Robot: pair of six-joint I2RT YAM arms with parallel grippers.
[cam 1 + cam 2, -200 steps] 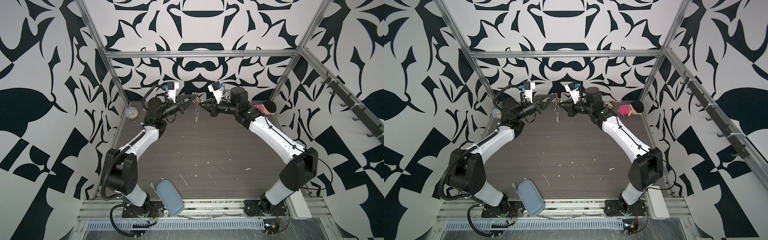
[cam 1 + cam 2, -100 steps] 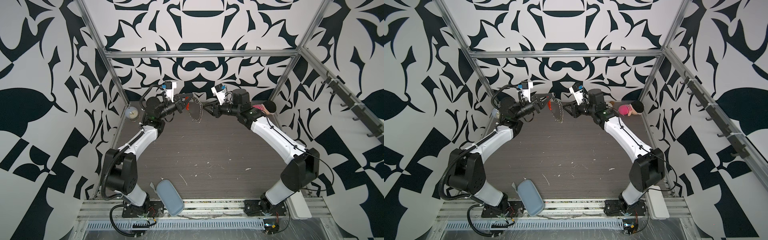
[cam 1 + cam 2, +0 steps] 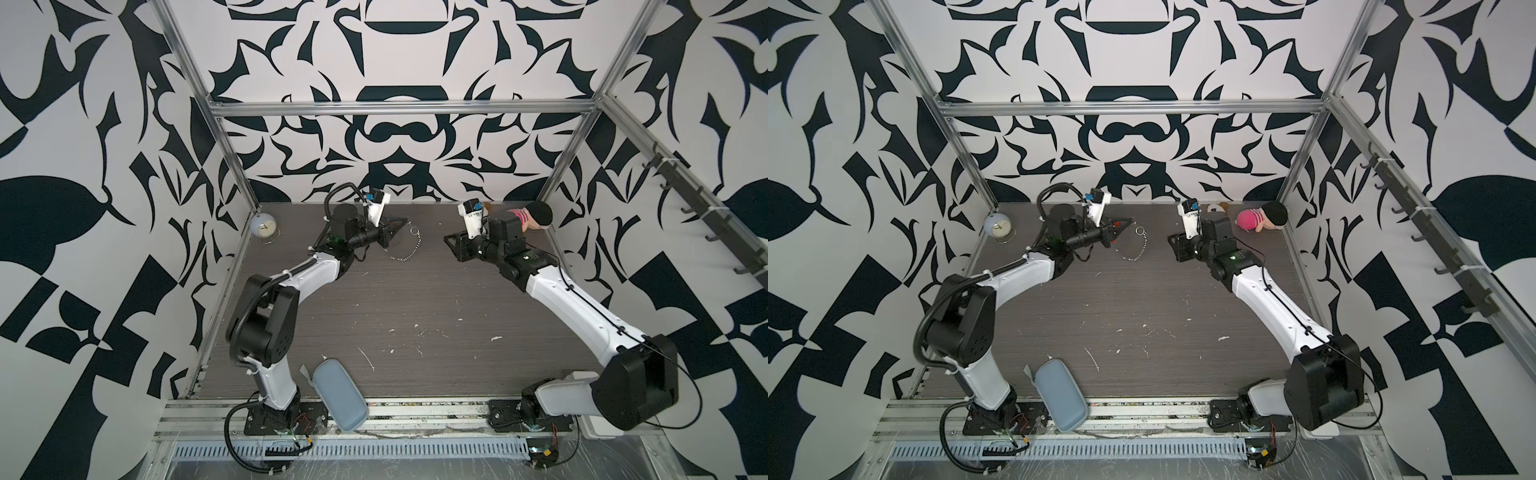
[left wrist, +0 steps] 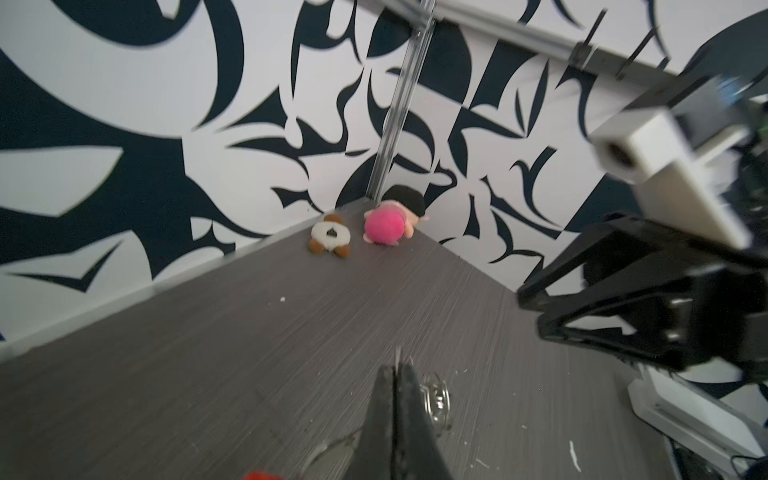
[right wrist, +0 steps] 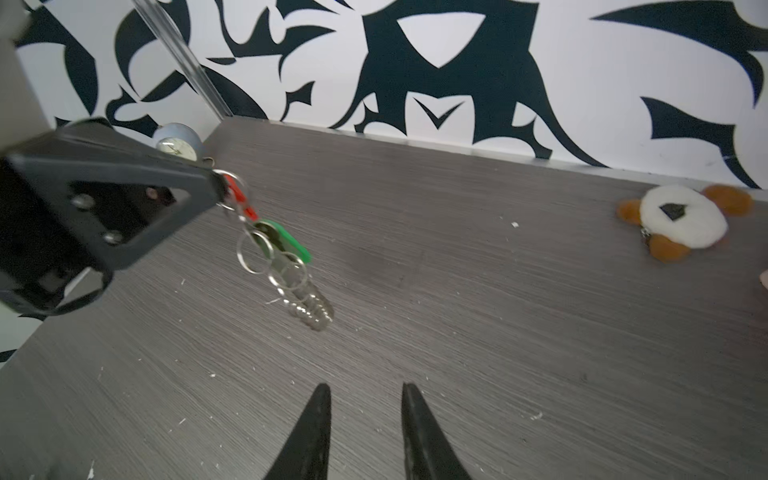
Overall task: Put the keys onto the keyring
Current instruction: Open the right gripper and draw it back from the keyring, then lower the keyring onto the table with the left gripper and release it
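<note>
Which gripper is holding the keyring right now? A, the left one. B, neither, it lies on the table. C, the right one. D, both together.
A: the left gripper is shut on the keyring at a thin silver part, while the right gripper stands open, empty and apart from it.

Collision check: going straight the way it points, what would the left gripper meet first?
Probably nothing near: the left gripper, shut on the keyring, aims over the table toward the pink plush toy; the right gripper stands aside. Depth unclear.
</note>
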